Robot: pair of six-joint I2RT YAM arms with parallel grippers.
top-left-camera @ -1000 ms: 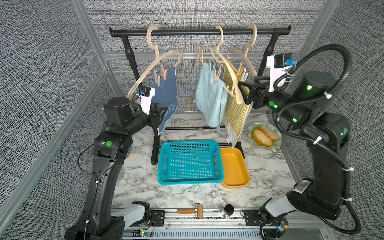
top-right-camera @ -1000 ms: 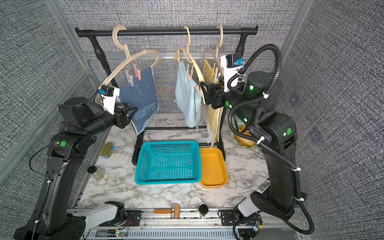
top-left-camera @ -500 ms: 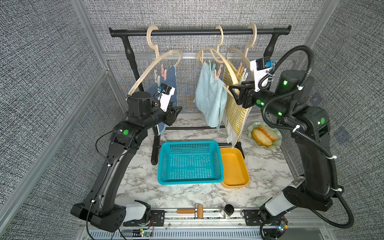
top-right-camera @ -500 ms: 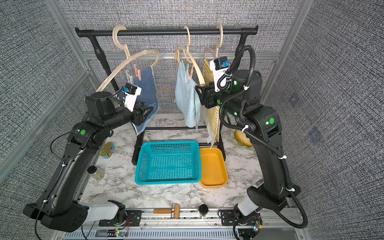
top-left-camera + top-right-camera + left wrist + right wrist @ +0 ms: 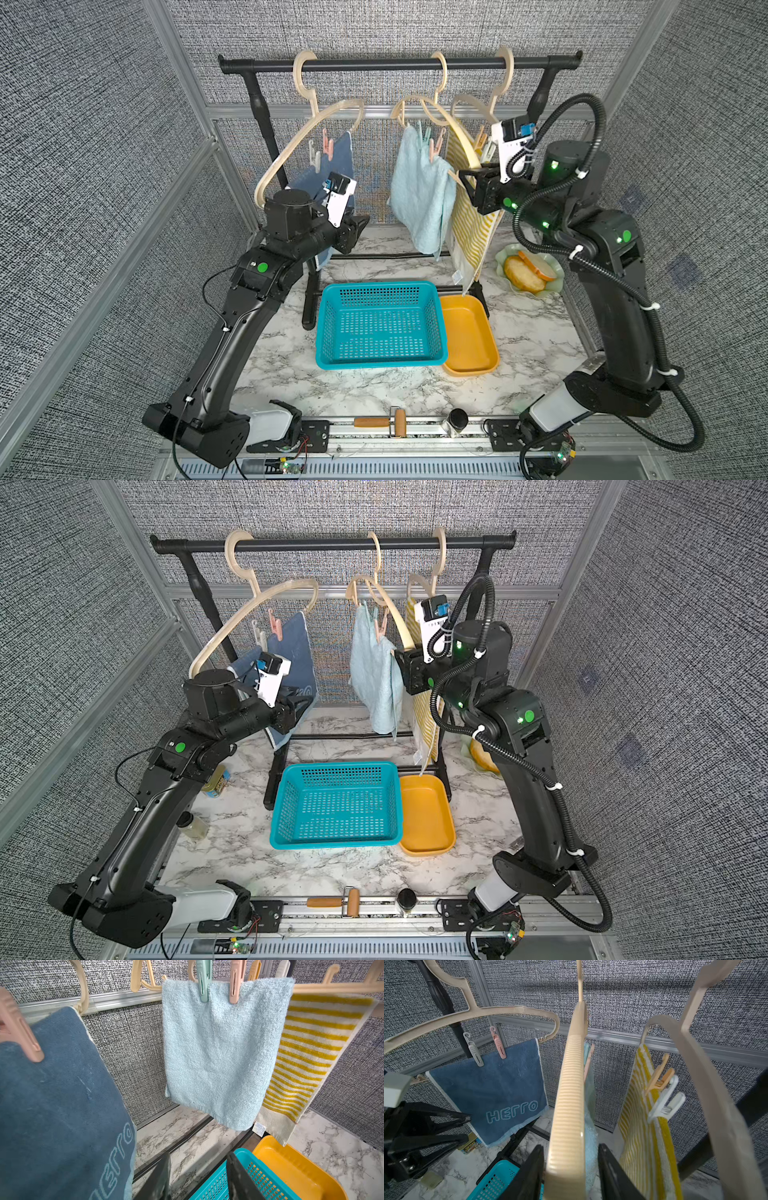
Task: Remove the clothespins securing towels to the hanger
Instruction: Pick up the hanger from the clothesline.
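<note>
We close our right gripper [image 5: 571,1148] around the middle hanger [image 5: 571,1084].
Not yet clamped; left gripper [image 5: 197,1156] gapes empty; all pins [image 5: 497,1043] remain.

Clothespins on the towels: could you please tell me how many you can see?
6: grey pin and pink pin on the blue towel; green pin and another pink pin on the aqua towel; orange pin and white pin on the striped towel. More may be hidden.

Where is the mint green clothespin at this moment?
In the left wrist view, the mint green clothespin is clipped on the top edge of the light aqua towel, the middle one of the three hanging towels, right beside a pink clothespin.
</note>
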